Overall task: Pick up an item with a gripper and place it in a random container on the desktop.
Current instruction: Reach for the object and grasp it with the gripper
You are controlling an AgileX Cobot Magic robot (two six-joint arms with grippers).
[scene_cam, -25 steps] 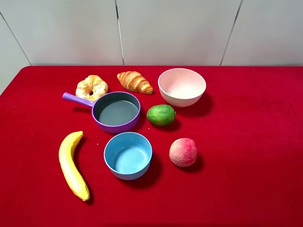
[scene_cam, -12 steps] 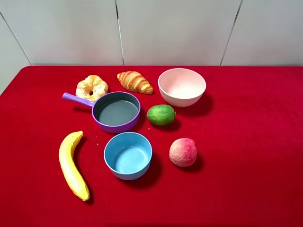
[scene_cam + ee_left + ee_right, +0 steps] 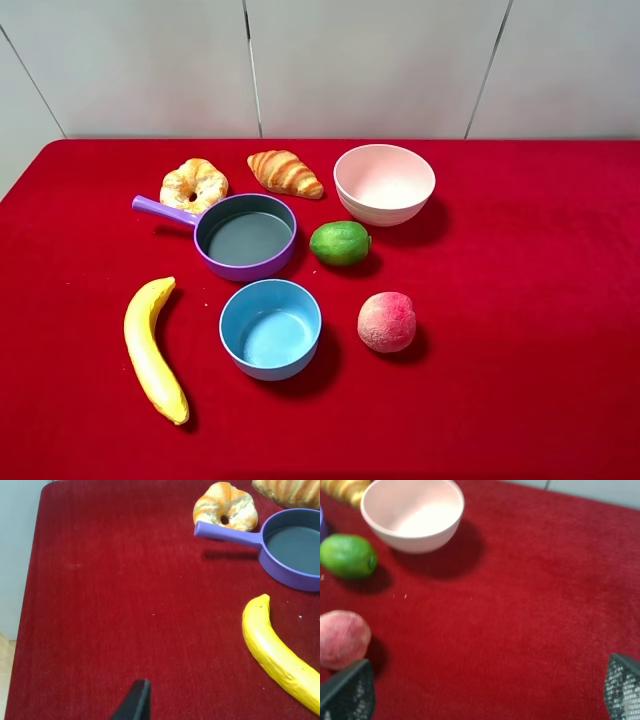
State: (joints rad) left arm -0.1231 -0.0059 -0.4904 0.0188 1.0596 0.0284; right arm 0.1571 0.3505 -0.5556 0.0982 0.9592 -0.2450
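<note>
One fingertip (image 3: 136,702) is all that shows of my left jaws, so can't tell how they stand. Meanwhile my right jaws are spread wide, holding nothing. Loads of bare red bench (image 3: 540,300) toward the right edge. That peach (image 3: 387,322), pinkish with pale mottling, sits mid-bench nearer the front edge, purple pan (image 3: 246,268) farther back-left.

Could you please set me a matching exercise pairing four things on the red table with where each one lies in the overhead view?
Things:
1. peach
2. lime
3. banana
4. purple pan

Places:
a. left of the blue bowl
b. right of the blue bowl
c. directly behind the blue bowl
d. next to the pink bowl

Pairs: 1-b, 2-d, 3-a, 4-c.
</note>
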